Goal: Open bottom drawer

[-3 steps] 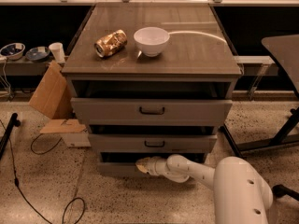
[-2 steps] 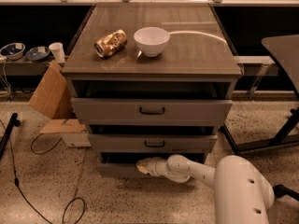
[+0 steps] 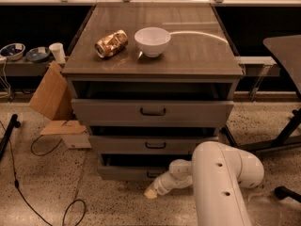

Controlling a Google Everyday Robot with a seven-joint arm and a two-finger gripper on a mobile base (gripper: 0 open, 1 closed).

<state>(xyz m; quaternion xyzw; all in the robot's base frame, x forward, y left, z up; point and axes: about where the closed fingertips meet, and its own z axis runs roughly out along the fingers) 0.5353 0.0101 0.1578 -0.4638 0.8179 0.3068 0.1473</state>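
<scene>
The bottom drawer [image 3: 123, 173] is the lowest of three grey drawers in the cabinet. It stands slightly pulled out, with a dark gap above its front. Its small dark handle [image 3: 151, 174] is in plain view. My gripper [image 3: 151, 192] is low at the floor, just in front of and below the drawer's front, near the handle. The white arm [image 3: 221, 182] reaches in from the lower right. The middle drawer [image 3: 150, 144] and the top drawer [image 3: 151, 112] also stand a little open.
A crushed can [image 3: 111, 43] and a white bowl [image 3: 152, 41] sit on the cabinet top. Cardboard [image 3: 49, 98] leans at the left, with cables [image 3: 44, 147] on the floor. A dark table leg and base [image 3: 287, 133] stand at the right.
My gripper has moved down and away from the bottom drawer's front, toward the floor. The bottom drawer seems to have come out slightly.
</scene>
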